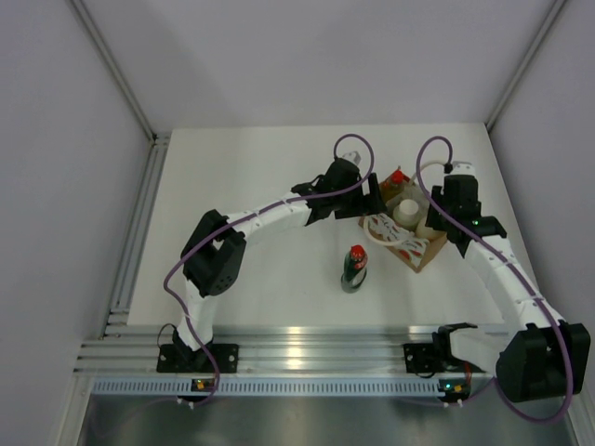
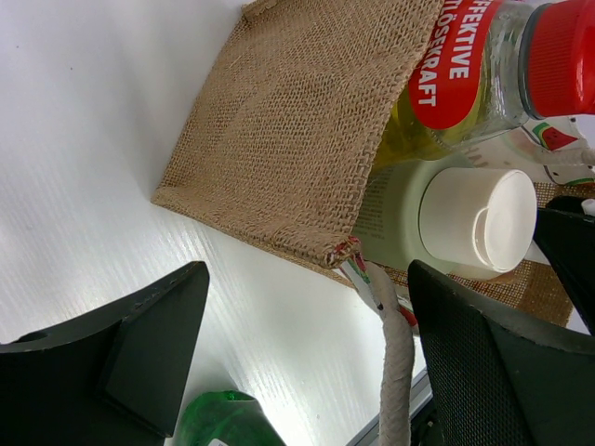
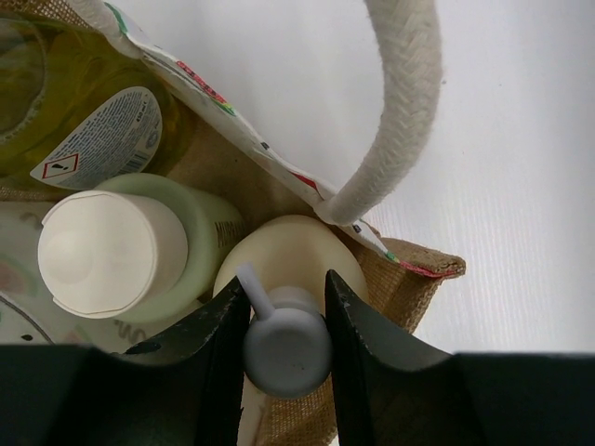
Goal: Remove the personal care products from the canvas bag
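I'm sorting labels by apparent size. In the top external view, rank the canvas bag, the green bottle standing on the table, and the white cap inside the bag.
1. canvas bag
2. green bottle
3. white cap, clearly smallest even though it sits higher, nearer the camera.

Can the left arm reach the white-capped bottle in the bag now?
Probably yes. The left pincer is open and facing the white-capped bottle, whose cap sticks out of the canvas bag. Tight though: the rope handle lies alongside, and the right pincer grips the pump bottle next to it.
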Tool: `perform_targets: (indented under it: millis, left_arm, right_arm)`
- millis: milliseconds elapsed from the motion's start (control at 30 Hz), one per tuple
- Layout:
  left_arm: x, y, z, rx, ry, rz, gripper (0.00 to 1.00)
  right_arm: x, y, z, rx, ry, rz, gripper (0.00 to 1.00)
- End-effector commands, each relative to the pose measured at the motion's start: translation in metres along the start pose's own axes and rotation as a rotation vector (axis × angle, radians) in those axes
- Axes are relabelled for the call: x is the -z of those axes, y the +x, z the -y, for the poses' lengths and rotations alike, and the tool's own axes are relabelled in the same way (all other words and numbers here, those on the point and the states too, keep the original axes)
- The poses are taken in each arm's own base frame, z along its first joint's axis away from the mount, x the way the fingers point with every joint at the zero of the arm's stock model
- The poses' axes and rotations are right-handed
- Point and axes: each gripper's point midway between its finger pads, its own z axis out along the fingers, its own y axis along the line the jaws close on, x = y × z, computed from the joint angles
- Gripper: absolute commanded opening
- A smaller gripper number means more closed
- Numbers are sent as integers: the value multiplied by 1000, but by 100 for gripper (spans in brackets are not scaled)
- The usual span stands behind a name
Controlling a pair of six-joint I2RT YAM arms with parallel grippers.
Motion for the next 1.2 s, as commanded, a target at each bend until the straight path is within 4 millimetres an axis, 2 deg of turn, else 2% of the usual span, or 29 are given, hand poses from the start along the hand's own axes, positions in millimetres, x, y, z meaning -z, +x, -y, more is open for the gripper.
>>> perform_targets:
  millis: [0, 167, 233, 267, 367, 400, 500, 633, 767, 833, 933, 1167]
  left_arm:
    - [11, -17, 20, -21, 53, 50, 92]
    - [10, -16, 19, -21, 50, 48, 92]
    - [9, -16, 19, -18, 49, 49, 92]
    - [8, -15, 19, -18, 51, 44, 92]
    - [8, -15, 18, -18, 50, 43, 92]
    - [8, -15, 18, -19, 49, 44, 92]
    - [7, -16, 18, -15, 48, 48, 92]
    - [7, -16, 19, -13, 49, 46, 92]
    - [7, -17, 19, -15, 49, 49, 92]
    - [7, -16, 18, -16, 47, 47, 92]
    - [6, -16, 18, -17, 47, 47, 92]
    - [4, -16, 19, -15, 52, 44, 92]
  right_arm:
    - [16, -61, -2, -40, -20, 204, 0]
    - [12, -55, 1, -42, -6, 189, 0]
    - [7, -44, 3, -50, 6, 167, 0]
    - [3, -35, 3, -52, 6, 158, 8]
    - [-1, -23, 5, -72, 12, 157, 19]
    - [-1, -21, 5, -80, 13, 156, 26]
    - [0, -16, 6, -137, 22, 177, 38]
    - [-4, -9, 4, -171, 23, 188, 42]
    - [-7, -5, 2, -144, 23, 156, 54]
    - [-9, 4, 3, -126, 37, 105, 55]
    - [-8, 8, 8, -138, 77, 69, 55]
    - [-14, 15, 4, -134, 105, 11, 61]
